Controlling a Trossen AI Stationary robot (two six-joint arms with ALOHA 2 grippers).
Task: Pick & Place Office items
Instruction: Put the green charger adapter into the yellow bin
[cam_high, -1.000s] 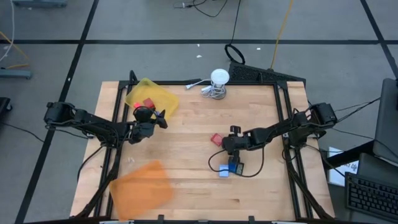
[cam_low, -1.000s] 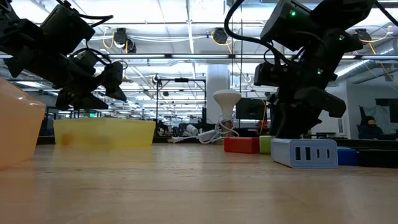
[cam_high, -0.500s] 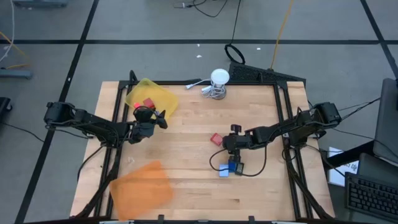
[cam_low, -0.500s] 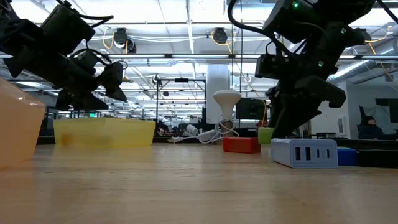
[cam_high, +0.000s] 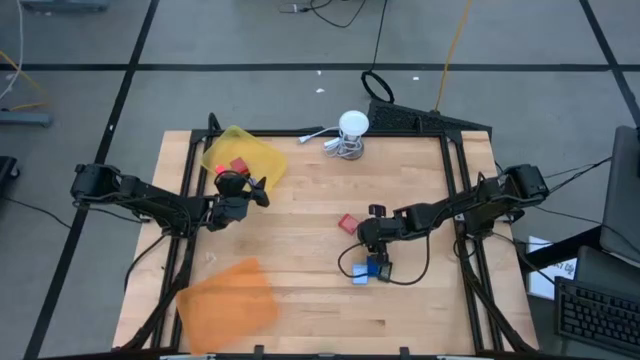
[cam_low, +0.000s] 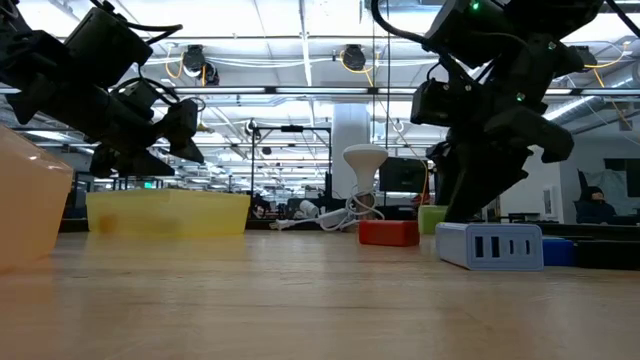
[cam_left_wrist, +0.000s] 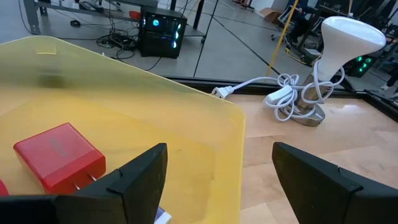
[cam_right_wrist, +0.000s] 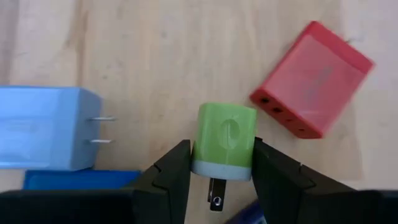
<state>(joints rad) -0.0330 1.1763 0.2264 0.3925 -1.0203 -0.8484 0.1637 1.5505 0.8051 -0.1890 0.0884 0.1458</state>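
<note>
Wooden table (cam_high: 300, 290) carries everything. Orange tray (cam_high: 228, 295) lies at the near-left corner, well apart from both claws. Yellow tray (cam_high: 250, 150) sits just beyond the left claw (cam_high: 250, 192), red charger (cam_left_wrist: 59, 155) inside it. Left claw hangs over the tray's edge, fingers spread wide, holding nothing. White lamp with coiled cable (cam_high: 350, 133) stands farther off past that claw. Right claw (cam_right_wrist: 219, 186) is clamped on a small green plug adapter (cam_right_wrist: 225, 140). Red block (cam_right_wrist: 312, 78) lies just beside it, light-blue charger (cam_right_wrist: 46, 127) on the other side.
</note>
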